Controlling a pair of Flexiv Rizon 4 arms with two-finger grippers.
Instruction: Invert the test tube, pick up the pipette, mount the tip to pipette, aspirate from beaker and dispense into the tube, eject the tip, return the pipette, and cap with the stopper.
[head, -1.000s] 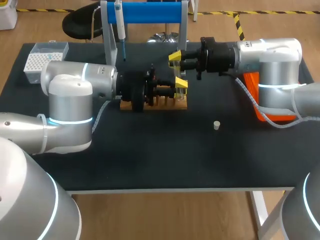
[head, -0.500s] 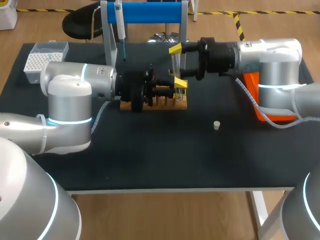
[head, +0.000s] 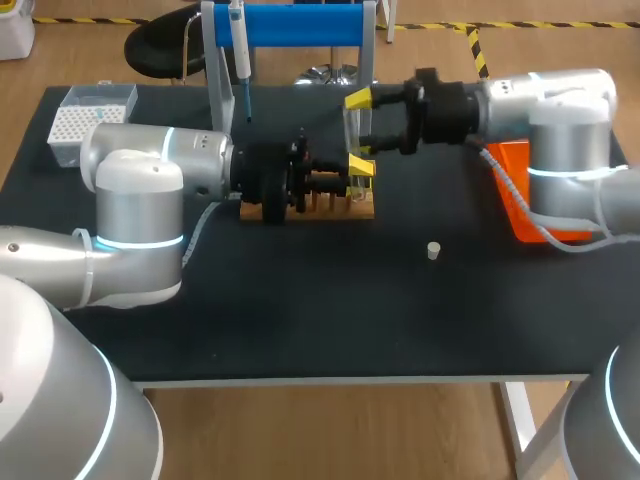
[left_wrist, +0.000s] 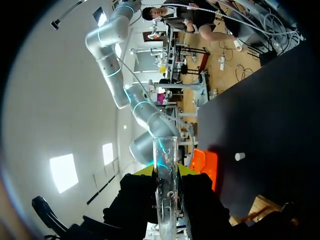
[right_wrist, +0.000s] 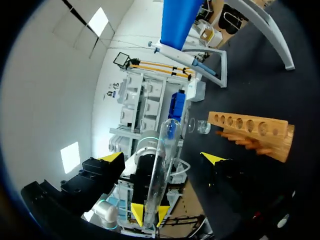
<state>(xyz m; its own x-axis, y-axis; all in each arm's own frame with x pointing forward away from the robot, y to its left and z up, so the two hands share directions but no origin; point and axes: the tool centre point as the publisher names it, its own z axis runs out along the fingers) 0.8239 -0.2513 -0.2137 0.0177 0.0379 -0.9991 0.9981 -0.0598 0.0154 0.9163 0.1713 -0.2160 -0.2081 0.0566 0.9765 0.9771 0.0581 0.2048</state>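
The opening step looks to be in hand and nothing after it has begun. The clear glass test tube (right_wrist: 159, 170) is out of the light wooden holed rack (right_wrist: 250, 130) and held in the air beside it. The left end effector (right_wrist: 149, 214) is clenched on the tube, its yellow tips pressing it from two sides. The right end effector (right_wrist: 162, 158) faces it, released, its tips standing well apart on either side of the tube without touching it. I cannot tell whether the tube is already turned over or only partway. The slim blue-and-white pipette (head: 238, 45) hangs on the blue-barred stand (head: 300, 25) at the back of the black tabletop (head: 330, 310). The white box of tips (head: 80, 125) sits at the far left corner. The small pale stopper (head: 433, 250) lies alone on the tabletop, well apart from the rack. By my reckoning, tip mounting, aspirating, dispensing, ejecting, returning the pipette and capping all remain.
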